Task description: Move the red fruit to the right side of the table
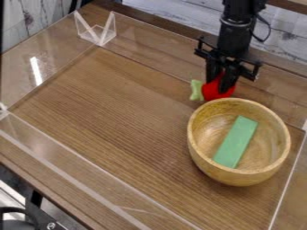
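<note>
The red fruit (214,89), a small bright-red strawberry with a light green stem end pointing left, is held between the fingers of my black gripper (225,83). The gripper comes straight down from above and is shut on the fruit. It hangs at or just above the brown wood-grain table (108,117), toward the back right, just beyond the far rim of the wooden bowl. The fruit's upper right part is hidden by the fingers.
A wooden bowl (204,153) at the right holds a flat green rectangular block (236,141). Low clear acrylic walls (48,148) border the tabletop. A clear angular stand (95,29) sits at the back left corner.
</note>
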Robot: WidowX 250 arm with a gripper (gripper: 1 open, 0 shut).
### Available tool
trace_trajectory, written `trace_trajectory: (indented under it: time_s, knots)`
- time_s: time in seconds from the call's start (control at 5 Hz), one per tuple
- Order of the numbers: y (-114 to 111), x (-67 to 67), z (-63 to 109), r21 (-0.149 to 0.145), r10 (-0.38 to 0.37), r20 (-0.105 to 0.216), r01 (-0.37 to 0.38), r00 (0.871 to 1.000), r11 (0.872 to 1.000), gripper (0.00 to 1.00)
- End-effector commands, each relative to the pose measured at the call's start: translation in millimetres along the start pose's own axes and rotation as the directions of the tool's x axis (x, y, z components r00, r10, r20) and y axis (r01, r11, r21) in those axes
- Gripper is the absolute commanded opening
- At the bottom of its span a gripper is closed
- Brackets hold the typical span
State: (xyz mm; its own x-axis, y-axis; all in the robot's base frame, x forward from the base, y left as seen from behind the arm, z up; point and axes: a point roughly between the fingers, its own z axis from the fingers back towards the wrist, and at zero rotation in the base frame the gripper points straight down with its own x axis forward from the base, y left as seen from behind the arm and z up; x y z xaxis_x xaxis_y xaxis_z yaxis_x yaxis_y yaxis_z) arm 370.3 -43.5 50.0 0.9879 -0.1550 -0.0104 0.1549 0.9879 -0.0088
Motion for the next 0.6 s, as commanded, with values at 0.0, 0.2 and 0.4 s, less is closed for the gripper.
trace_trajectory:
  time_s: [0.0,0.2,0.4]
  knots:
    - [8.7,3.5,14.9,0.004,0.090,0.055,-0.091,0.994,0.996,0.00]
    - [14.2,0.5,12.5,0.001,0.163,0.048,-0.163,0.985,0.987,1.00]
    - [19.9,-1.0,17.4,0.000,0.174,0.046,-0.174,0.984,0.985,1.00]
